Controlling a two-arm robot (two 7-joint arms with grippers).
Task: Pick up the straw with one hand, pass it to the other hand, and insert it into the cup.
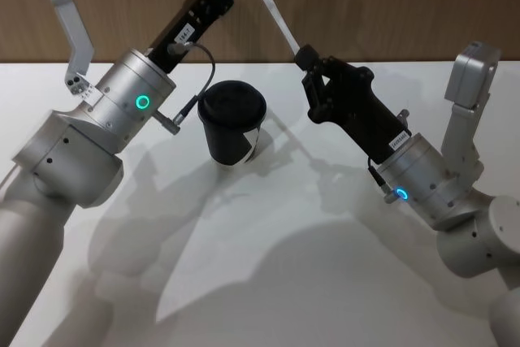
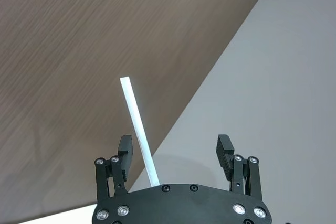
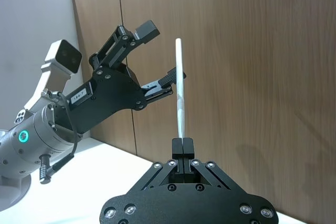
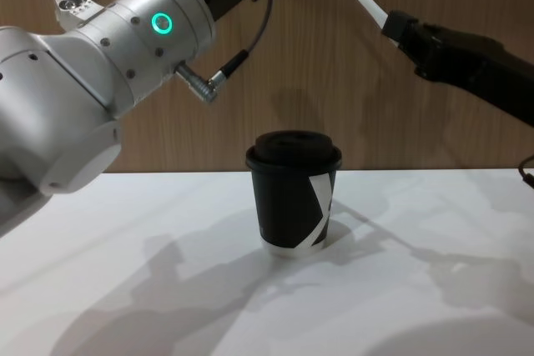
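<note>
- the cup (image 4: 292, 198) stands upright on the white table (image 1: 260, 282), lid on, closest to the robot
- up above the cup and off to its right is the right gripper (image 3: 182, 142), pinched tight on the bottom end of the straw (image 3: 180, 93)
- so the straw is up in the air, well clear of the cup, sticking straight out past the right gripper's tips
- its long axis slants: low end to the cup's right, high end climbing back and over toward the cup's left, away from the robot
- higher again, above and behind the cup, the left gripper (image 2: 174, 142) comes in from the cup's left, spread wide with the upper part of the straw running through the gap
- the straw sits way closer to one of its fingers (image 2: 125, 148) than the other; can't tell if it's touching that one
- behind the cup is a wood-panel wall (image 4: 375, 122)
</note>
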